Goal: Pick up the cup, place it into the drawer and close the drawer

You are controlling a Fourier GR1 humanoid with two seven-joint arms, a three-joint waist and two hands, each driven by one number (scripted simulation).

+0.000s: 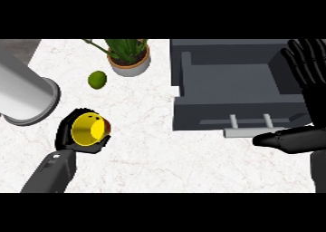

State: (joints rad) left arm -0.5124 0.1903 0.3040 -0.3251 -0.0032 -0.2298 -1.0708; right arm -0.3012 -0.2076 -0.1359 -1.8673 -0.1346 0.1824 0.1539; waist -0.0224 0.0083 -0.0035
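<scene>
The left hand [77, 136] has its black fingers curled round a glossy yellow cup [91, 129], its round mouth showing, low on the pale, veined marble counter [152, 149]. Beyond those fingers lies open stone, then a small green lime [98, 79] and a leafy plant in a clay pot [129, 61] near the far edge. A smooth grey cylinder [22, 93] slants in just left of them. The right hand [306, 99] stands with fingers straight and spread, thumb out, against the open grey drawer [232, 86], boxy and matte, its pale bar handle [249, 131] just beside the thumb.
</scene>
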